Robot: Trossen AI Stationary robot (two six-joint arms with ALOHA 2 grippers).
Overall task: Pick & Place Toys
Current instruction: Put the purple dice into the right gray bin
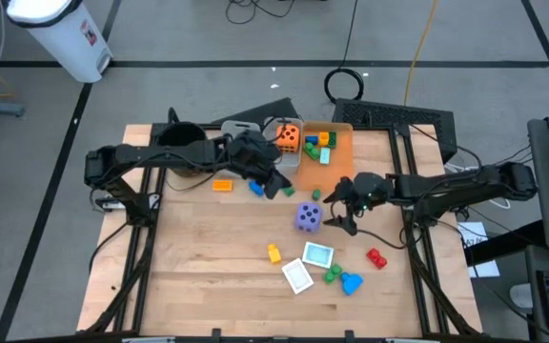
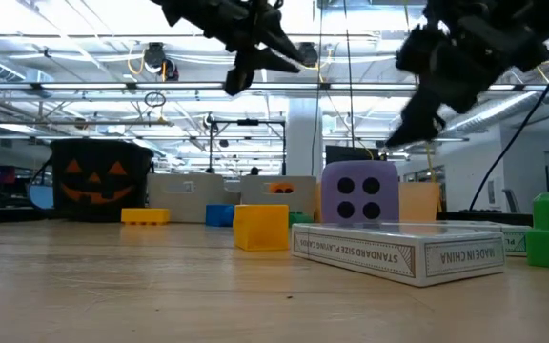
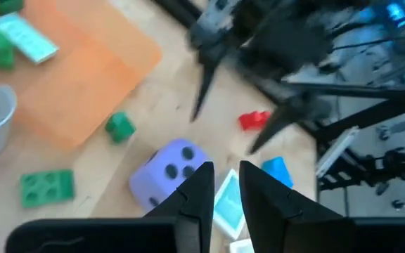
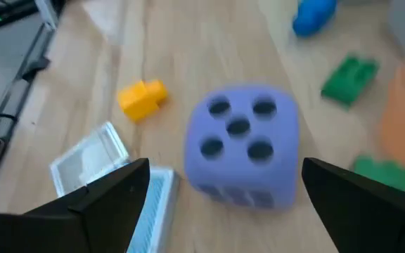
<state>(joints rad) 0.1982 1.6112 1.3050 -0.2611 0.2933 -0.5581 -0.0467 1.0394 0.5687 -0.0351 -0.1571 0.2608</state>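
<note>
Two wide-spread fingers of the right gripper (image 4: 223,193) hover near the purple die (image 4: 241,145) without touching, holding nothing.

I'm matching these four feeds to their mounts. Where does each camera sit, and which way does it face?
High: overhead, straight down on the table; both arms show.
Low: tabletop height, level across; purple die ahead, arms above.
Left wrist: past near-shut fingers at the die; right arm beyond.
Right wrist: past wide-open fingers onto the die.
Shared: all four show the purple die.
</note>
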